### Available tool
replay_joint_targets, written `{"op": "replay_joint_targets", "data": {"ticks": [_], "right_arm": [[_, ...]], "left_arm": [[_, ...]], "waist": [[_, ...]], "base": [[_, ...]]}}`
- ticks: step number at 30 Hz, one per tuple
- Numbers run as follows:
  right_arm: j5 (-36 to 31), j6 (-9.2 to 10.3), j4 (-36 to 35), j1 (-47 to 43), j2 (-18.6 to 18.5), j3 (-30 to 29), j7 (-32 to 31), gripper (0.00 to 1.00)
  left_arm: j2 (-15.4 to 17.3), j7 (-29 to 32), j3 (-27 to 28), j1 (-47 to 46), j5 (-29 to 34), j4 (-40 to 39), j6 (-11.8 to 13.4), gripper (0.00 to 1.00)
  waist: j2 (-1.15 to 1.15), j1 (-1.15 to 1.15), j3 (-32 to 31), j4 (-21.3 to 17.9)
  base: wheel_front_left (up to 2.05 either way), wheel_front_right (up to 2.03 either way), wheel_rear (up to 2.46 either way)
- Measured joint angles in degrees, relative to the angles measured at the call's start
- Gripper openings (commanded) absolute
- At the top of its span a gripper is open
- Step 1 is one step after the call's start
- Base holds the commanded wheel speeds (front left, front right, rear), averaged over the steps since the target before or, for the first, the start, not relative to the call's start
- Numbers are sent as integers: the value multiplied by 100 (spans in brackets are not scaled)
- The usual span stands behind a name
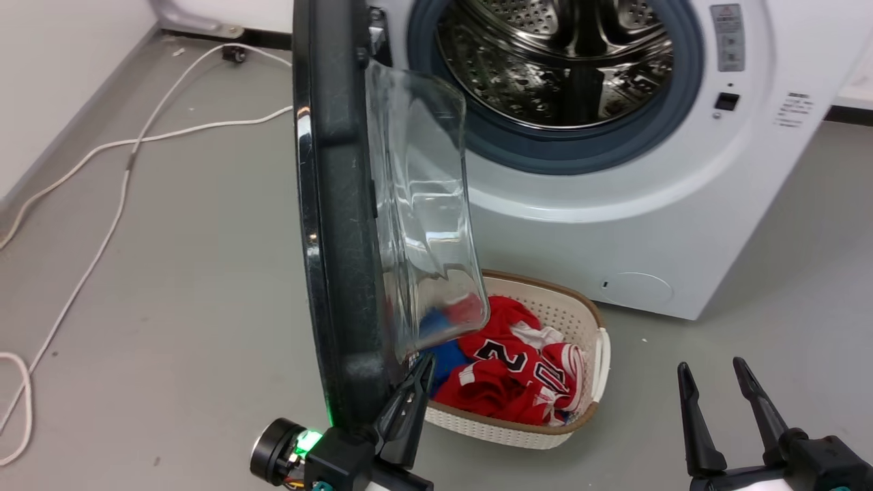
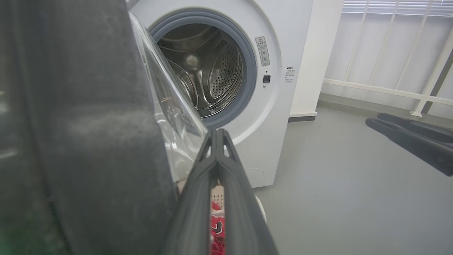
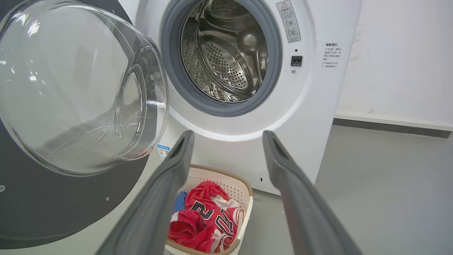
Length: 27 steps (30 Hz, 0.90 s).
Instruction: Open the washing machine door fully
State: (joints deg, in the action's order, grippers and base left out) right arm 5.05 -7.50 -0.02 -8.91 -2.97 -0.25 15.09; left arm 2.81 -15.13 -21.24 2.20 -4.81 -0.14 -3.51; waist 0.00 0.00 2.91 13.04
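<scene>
While the washing machine door [image 1: 334,225] stands swung out from the white washing machine [image 1: 614,225], it shows nearly edge-on in the head view, a tall black rim running from the top centre down to the lower centre of the frame. Its clear glass bowl [image 1: 423,218] bulges toward the right of the frame. In the right wrist view the door [image 3: 53,205] takes up the left side, its dark inner face turned to the camera. The steel drum [image 1: 552,61] and its grey rubber ring [image 1: 566,153] lie uncovered at the top of the head view. The left gripper [image 1: 417,382] sits at the bottom centre, its fingers pressed together with nothing between them, just beside the lower inner edge of the door; whether it touches cannot be told. In the left wrist view the gripper [image 2: 217,136] rises at centre with the door [image 2: 88,141] close on its left. The right gripper [image 1: 711,366], at the lower right, has its fingers spread and holds nothing, well apart from the door. A cream basket [image 1: 593,320] of red clothing [image 1: 511,368] stands on the grey floor [image 1: 170,307] below the drum, and a white cable [image 1: 123,177] trails across the left.
</scene>
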Motion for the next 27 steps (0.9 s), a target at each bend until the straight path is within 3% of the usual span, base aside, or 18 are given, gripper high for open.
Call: {"op": "replay_joint_targets", "data": {"ticks": [14, 27], "right_arm": [[-75, 0, 48, 44, 1, 26, 0, 100], [-205, 0, 23, 214, 2, 11, 0, 100]], "left_arm": [[-1, 0, 818, 53, -112, 127, 200, 0], [60, 7, 2550, -424, -260, 555, 257, 0]], "waist": [[0, 0, 150, 800], [0, 0, 517, 754]], "base": [[0, 0, 0], [0, 0, 0]]}}
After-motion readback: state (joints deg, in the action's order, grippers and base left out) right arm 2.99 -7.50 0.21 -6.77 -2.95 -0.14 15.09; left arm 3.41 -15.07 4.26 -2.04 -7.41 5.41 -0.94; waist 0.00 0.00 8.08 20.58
